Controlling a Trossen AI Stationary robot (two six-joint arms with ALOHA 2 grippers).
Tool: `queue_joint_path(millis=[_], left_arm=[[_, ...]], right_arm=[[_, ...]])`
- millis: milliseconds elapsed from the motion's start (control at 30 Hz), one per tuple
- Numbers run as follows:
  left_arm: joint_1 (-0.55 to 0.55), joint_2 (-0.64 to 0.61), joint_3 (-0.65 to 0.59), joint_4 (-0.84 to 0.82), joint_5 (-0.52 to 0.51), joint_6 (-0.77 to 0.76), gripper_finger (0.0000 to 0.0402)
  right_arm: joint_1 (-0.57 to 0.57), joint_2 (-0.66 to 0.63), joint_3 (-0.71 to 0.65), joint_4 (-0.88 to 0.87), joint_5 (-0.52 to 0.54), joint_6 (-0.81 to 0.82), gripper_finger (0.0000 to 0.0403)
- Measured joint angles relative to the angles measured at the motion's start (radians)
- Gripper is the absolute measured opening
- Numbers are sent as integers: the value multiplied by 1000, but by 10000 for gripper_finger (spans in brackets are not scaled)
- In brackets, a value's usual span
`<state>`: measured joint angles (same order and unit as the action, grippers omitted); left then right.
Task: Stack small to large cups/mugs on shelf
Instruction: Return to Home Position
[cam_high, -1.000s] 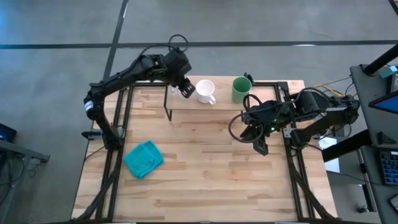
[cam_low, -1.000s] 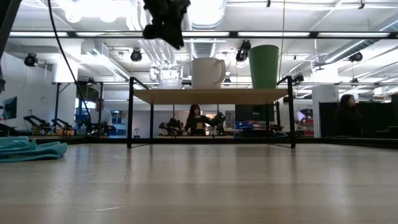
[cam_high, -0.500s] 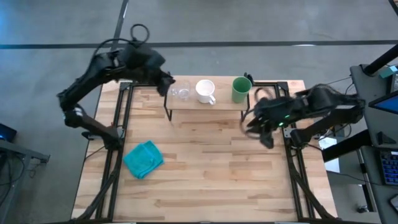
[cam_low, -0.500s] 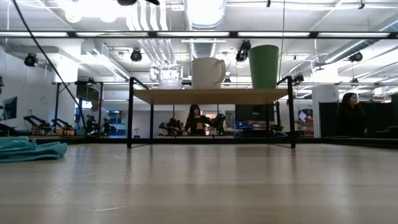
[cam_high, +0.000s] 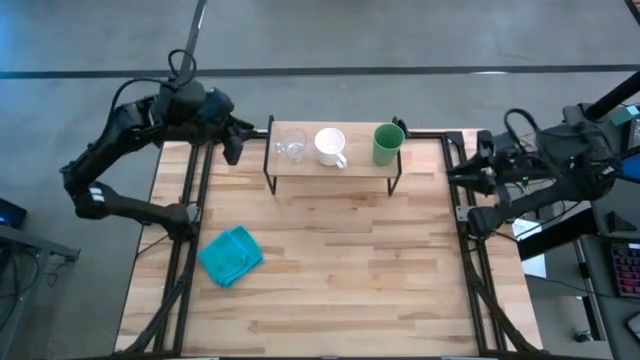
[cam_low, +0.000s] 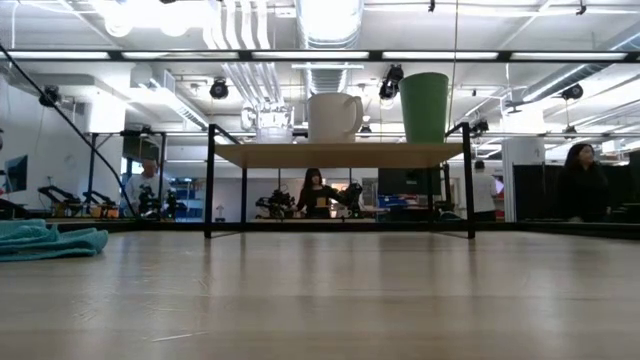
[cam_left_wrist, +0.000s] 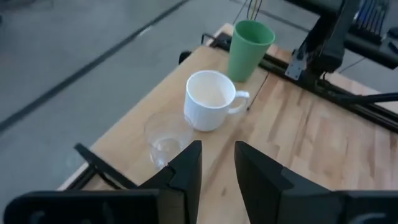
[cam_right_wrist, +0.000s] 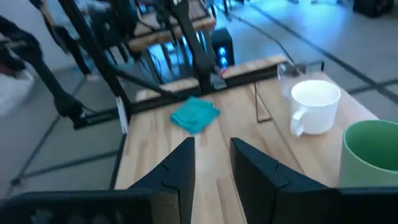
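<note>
- The shelf, at the far edge of the table, carries all three vessels in one size-graded row.
- Fingers slightly parted and empty, the left gripper and right gripper flank it, the job apparently done.
- The green cup, white mug and glass cup stand upright, apart.

Shelf: light-wood board on thin black legs, at the table's 12 o'clock edge. Three cups stand upright in a row on it:
- clear glass cup, 9 o'clock end
- white mug, centre, handle toward 5 o'clock
- green cup, 3 o'clock end
</note>
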<state>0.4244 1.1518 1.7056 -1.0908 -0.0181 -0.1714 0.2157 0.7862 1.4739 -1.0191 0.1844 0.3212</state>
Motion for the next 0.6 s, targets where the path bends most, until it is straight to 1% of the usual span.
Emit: queue_joint_path(millis=[100, 233, 367, 500, 600], left_arm=[[0, -52, -116, 117, 12, 17, 81], [0, -132, -277, 275, 70, 22, 81], [0, -201, -423, 421, 137, 20, 81], [0, -263, -537, 528, 170, 19, 81], [1, -303, -594, 560, 190, -3, 81]], right_arm=[[0, -97, -104, 76, 0, -6, 96], [0, -206, -243, 183, -1, -9, 96], [0, -288, -364, 263, -1, -16, 96], [0, -354, -479, 353, -4, -15, 96], [0, -394, -567, 423, -4, -27, 96]])
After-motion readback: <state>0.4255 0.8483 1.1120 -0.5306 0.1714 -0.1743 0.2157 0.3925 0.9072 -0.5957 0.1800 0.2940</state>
